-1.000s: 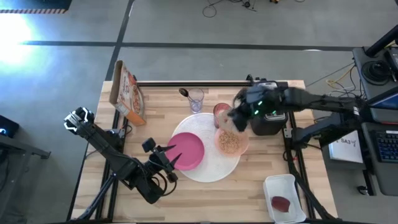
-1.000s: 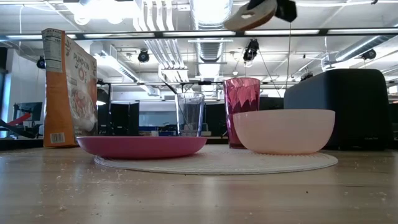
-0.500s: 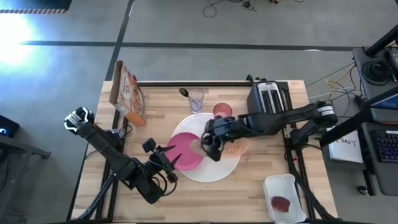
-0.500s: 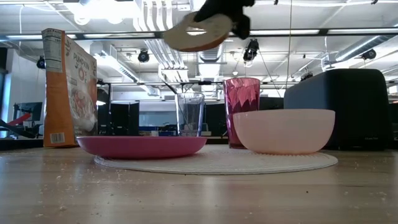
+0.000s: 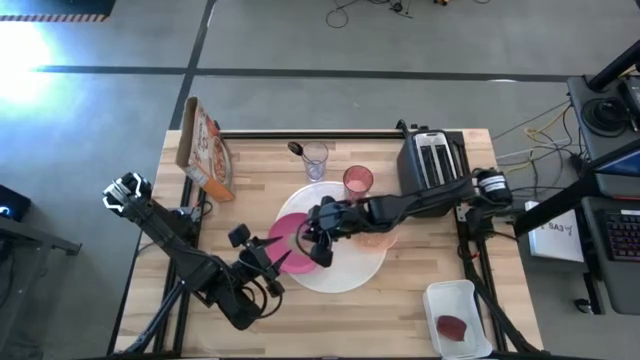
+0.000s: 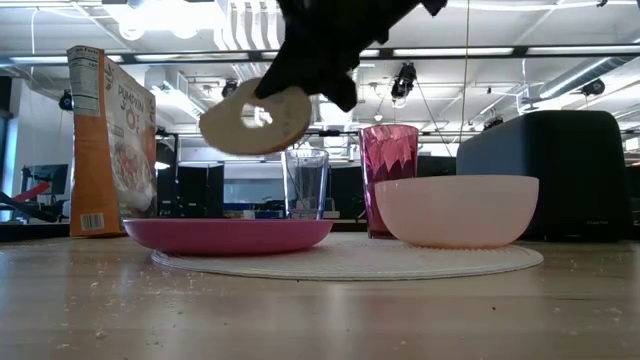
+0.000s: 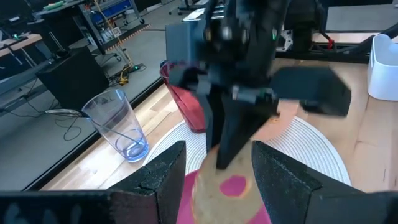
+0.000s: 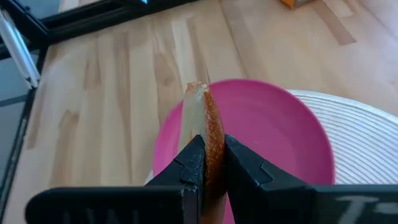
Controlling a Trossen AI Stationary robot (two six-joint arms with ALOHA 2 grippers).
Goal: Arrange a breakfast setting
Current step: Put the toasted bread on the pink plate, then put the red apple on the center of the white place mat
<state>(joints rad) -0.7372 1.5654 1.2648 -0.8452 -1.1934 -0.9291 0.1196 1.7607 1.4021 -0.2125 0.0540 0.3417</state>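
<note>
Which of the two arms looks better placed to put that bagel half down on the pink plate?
The right. Its end effector already grips the bagel half above the magenta plate. The left end effector waits empty beside the plate's edge.

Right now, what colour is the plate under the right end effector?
Magenta plate, clearest in the right wrist view, below the right end effector.

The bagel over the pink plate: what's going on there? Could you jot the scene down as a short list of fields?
held item: bagel half, clamped on edge by the right gripper
position: above the magenta plate, not touching it
plate rests on: white round mat
also on mat: peach bowl
behind them: pink cup, clear glass
cereal box: upright, far left table edge
left gripper: open, waiting by the plate
</note>
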